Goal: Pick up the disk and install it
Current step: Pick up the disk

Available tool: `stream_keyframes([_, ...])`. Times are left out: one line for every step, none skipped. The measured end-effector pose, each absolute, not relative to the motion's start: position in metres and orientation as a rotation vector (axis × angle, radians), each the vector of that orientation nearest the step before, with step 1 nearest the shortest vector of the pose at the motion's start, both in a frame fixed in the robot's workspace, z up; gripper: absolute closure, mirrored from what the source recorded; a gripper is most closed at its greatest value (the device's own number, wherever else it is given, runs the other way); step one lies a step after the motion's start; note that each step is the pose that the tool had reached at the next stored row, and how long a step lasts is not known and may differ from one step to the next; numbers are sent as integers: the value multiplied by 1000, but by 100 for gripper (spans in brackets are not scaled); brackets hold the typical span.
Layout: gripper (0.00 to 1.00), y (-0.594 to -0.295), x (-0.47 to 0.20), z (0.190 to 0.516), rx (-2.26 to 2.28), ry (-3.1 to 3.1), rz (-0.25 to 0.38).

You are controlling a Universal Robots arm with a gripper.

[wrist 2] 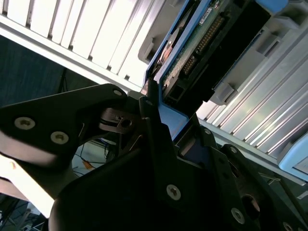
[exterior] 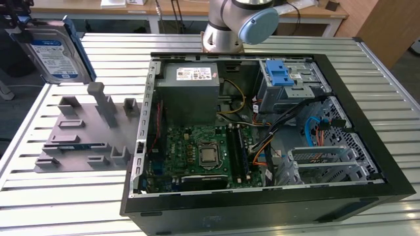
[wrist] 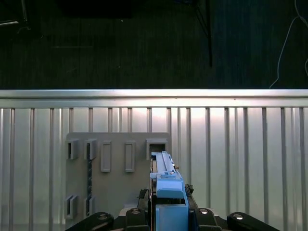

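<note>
Locate the disk [exterior: 54, 51] at the exterior view's far left: upright, label towards the camera, raised clear of the slatted worktop [exterior: 72, 201], above and behind the grey slotted fixture [exterior: 78, 142].

Confirm the grasp in the first wrist view: gripper [wrist: 169, 211] closed on the disk, one jaw on each side of the blue rail, disk seen edge-on over one corner slot of the fixture.

Refer to the second wrist view for detail missing elsewhere: green circuit board and pin connector on the disk's underside [wrist 2: 202, 41], and a dark finger [wrist 2: 150, 120] pressed flat against the blue rail with no gap.

Refer to the exterior view alone for the installation site: open computer case [exterior: 367, 187] lying on its side at the exterior view's right of the fixture, with the grey power supply [exterior: 190, 88], motherboard [exterior: 203, 152] and silver drive cage with blue latch [exterior: 285, 78] exposed.

Note the disk well apart from that cage, outside the case, on the far side of the fixture from it.

Note the arm's base [exterior: 233, 24] behind the case.
</note>
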State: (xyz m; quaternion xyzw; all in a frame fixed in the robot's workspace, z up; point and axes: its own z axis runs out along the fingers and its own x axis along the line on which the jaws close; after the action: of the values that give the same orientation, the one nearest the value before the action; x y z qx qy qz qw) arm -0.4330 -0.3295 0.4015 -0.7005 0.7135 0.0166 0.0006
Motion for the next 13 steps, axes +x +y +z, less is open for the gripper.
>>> stream_keyframes([64,-329,-433,402,-2200,2241,52])
stream_keyframes([64,-329,-433,404,-2200,2241,52])
stream_keyframes([64,-329,-433,405,-2200,2241,52])
stream_keyframes([64,-329,-433,405,-2200,2241,52])
stream_keyframes([64,-329,-433,406,-2200,2240,52])
stream_keyframes([64,-329,-433,407,-2200,2241,52])
stream_keyframes([64,-329,-433,409,-2200,2241,52])
stream_keyframes([64,-329,-433,410,-2200,2241,52])
stream_keyframes([64,-329,-433,411,-2200,2241,52])
stream_keyframes([64,-329,-433,412,-2200,2240,52])
stream_keyframes([64,-329,-433,413,-2200,2241,52])
stream_keyframes([64,-329,-433,414,-2200,2241,52])
stream_keyframes([64,-329,-433,415,-2200,2241,52])
